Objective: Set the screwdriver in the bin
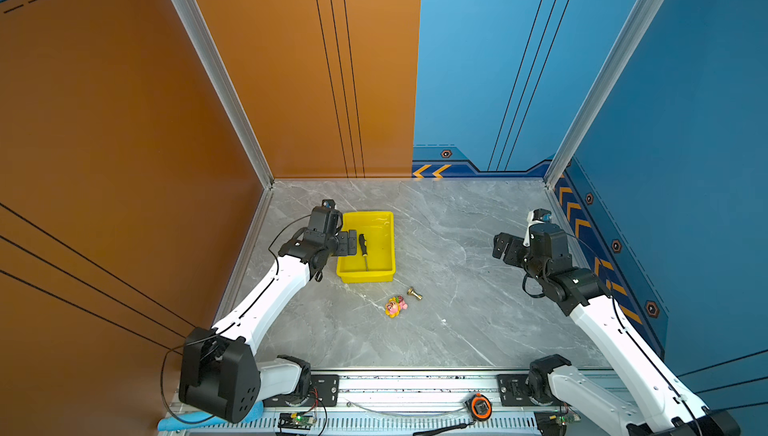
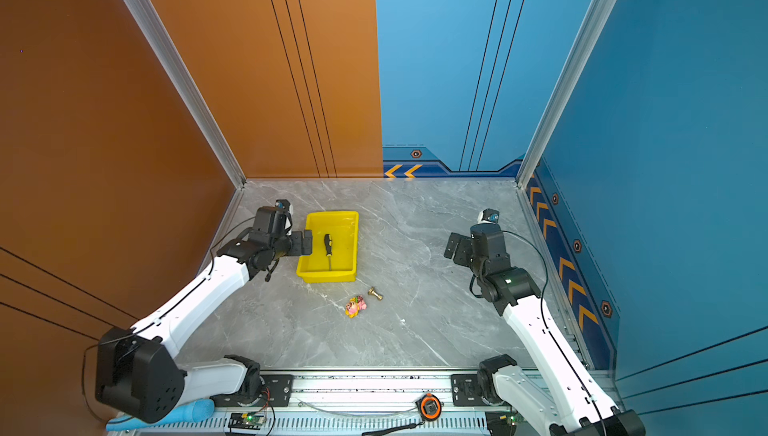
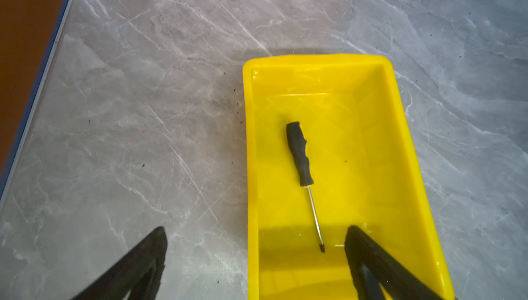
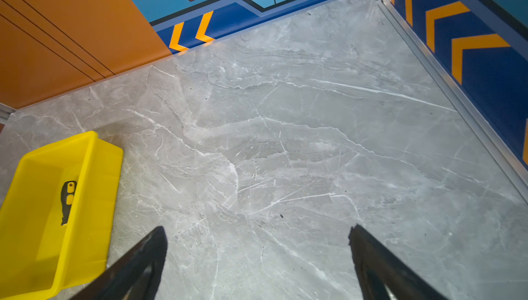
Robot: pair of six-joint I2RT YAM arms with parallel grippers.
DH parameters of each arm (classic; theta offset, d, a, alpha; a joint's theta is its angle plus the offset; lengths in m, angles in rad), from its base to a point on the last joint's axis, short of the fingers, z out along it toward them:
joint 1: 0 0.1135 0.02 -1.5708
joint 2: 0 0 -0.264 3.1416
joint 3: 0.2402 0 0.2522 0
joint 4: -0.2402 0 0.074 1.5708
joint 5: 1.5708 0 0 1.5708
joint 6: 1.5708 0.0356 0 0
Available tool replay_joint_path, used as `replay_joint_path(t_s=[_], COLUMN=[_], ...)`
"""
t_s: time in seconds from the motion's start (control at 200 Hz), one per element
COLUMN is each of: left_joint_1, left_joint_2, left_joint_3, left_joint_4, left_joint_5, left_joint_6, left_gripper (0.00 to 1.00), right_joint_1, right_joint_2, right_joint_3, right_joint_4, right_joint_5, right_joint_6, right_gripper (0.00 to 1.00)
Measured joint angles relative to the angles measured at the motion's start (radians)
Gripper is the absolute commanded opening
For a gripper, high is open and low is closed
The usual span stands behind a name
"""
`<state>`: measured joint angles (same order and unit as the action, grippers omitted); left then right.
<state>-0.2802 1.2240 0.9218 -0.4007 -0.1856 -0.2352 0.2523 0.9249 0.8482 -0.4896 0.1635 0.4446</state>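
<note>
The black-handled screwdriver [image 1: 363, 247] [image 2: 328, 247] lies flat on the floor of the yellow bin [image 1: 365, 277] [image 2: 328, 277], with its thin shaft pointing toward the bin's near end. In the left wrist view the screwdriver [image 3: 300, 155] rests free inside the bin [image 3: 314, 58]. My left gripper [image 1: 351, 242] [image 3: 255, 228] is open and astride the bin's left wall, holding nothing. One of its fingers [image 3: 368, 255] is over the bin's inside, the other over the table. My right gripper [image 1: 500, 245] [image 4: 257, 227] hangs open over bare table far to the right. From there the screwdriver [image 4: 67, 201] shows inside the bin [image 4: 94, 170].
A small brass bell-shaped piece [image 1: 414, 292] and a pink and yellow toy [image 1: 395, 306] lie on the marble table just in front of the bin. Orange and blue walls close the table on three sides. An orange tape measure [image 1: 481, 407] sits on the front rail.
</note>
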Motion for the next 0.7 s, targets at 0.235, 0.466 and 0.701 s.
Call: replay_joint_path(t_s=[0.235, 0.466, 0.701], left_joint_1=[0.085, 0.117, 0.14], left_joint_2=[-0.229, -0.235, -0.24], left_joint_3=[-0.19, -0.322, -0.475], left_joint_4=[0.071, 0.21, 0.441], left_joint_5=[-0.088, -0.126, -0.127], left_joint_6=[-0.008, 0.018, 0.127], left_gripper=[0.98, 0.98, 0.98], right_joint_1=[-0.095, -0.177, -0.2], right_joint_2=[-0.036, -0.079, -0.341], right_joint_3=[-0.077, -0.226, -0.552], right_joint_4=[-0.001, 0.075, 0.379], right_joint_5=[0.05, 0.136, 0.145], right_joint_6=[0.0, -0.028, -0.201], right_gripper=[1.0, 1.0, 1.0])
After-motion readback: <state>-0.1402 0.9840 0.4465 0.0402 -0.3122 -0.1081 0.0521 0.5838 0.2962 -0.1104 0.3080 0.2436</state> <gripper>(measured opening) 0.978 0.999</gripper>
